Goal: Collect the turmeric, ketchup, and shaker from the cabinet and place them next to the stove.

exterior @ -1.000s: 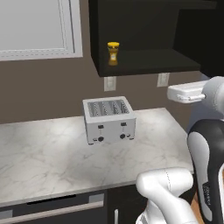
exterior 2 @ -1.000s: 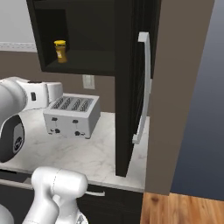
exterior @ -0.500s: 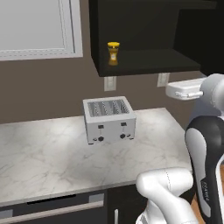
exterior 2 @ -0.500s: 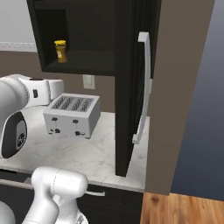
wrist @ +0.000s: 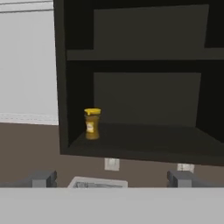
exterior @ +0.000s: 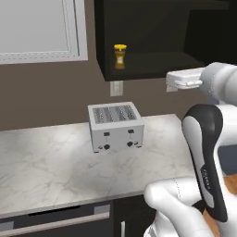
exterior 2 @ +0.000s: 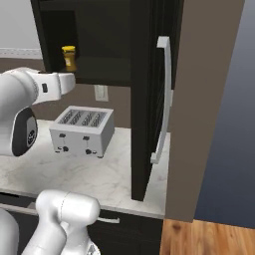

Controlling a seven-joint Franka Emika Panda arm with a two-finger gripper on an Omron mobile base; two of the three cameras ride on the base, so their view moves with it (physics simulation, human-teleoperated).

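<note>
The step in hand looks like the reach for the first item. The turmeric (wrist: 92, 124) stands upright on the lower shelf of the open cabinet (wrist: 131, 148), far to its left end, close against the side wall. In the hand view it sits at about 8 o'clock from centre, with bare shelf stretching away toward 3 o'clock. Neither ketchup nor shaker can be made out on the shelves facing the camera.

The end effector (wrist: 111, 178) is open, its two dark fingertips spread wide at the bottom of the hand view, holding nothing and well apart from the jar. From the left base view the hand hangs level with the shelf edge, off toward 3 o'clock of the turmeric. A toaster (exterior: 115, 126) sits on the marble table (exterior: 46, 166) below.

The next move probably calls for swinging the hand toward 9 o'clock to centre the jar between the fingers, then advancing into the cabinet without clipping the side wall.
</note>
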